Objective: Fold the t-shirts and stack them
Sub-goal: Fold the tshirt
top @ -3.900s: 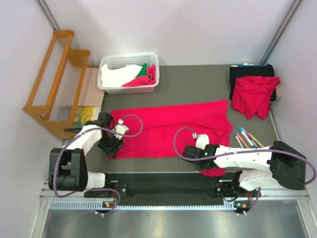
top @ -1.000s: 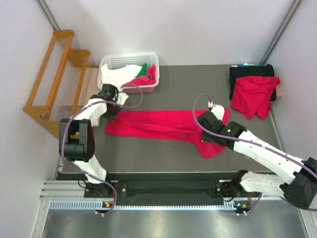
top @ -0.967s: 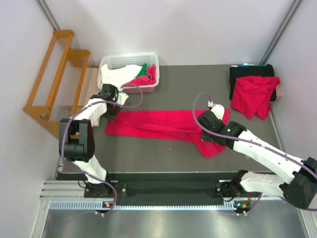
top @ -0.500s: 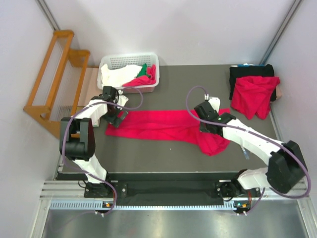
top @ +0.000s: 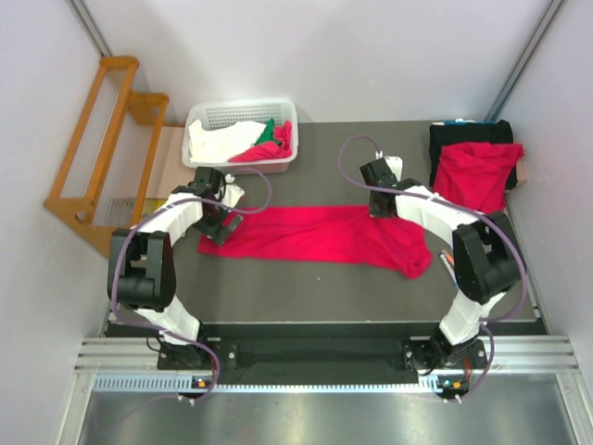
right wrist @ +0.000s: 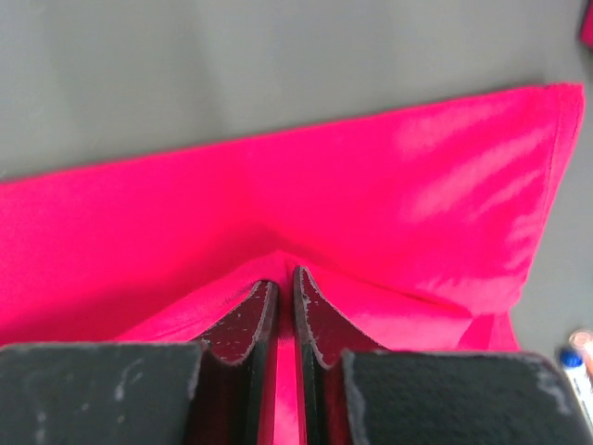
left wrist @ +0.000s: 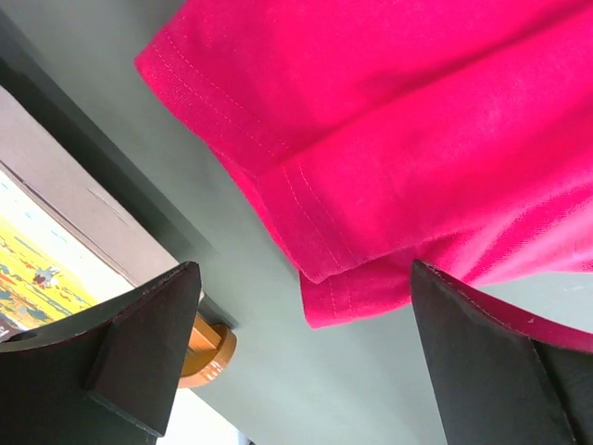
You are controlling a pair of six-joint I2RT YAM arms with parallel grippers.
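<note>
Two red t-shirts matter here. The folded t-shirt (top: 315,234) lies as a long strip doubled lengthwise, running from one gripper to the other. The crumpled t-shirt (top: 474,176) sits well off to the right of the right gripper (right wrist: 283,278), partly on a black cloth (top: 468,134).

The left gripper (left wrist: 304,278) hangs with its jaws spread wide. The strip's stitched hem corner lies just below and between them, touching neither finger as far as the wrist view shows. The right gripper has its jaws pressed almost together on a raised ridge of the folded t-shirt, which spreads flat ahead of its fingertips. Nearer its arm the cloth bunches loosely (the one untidy part of the strip).

My reading is that the lengthwise fold is being laid down: the left end is already down, and the right end is not yet let go. The next move probably calls for the right gripper to set its ridge down and flatten that bunch. Then both grippers need to pinch every layer at one end and carry it across for the crosswise fold.
</note>
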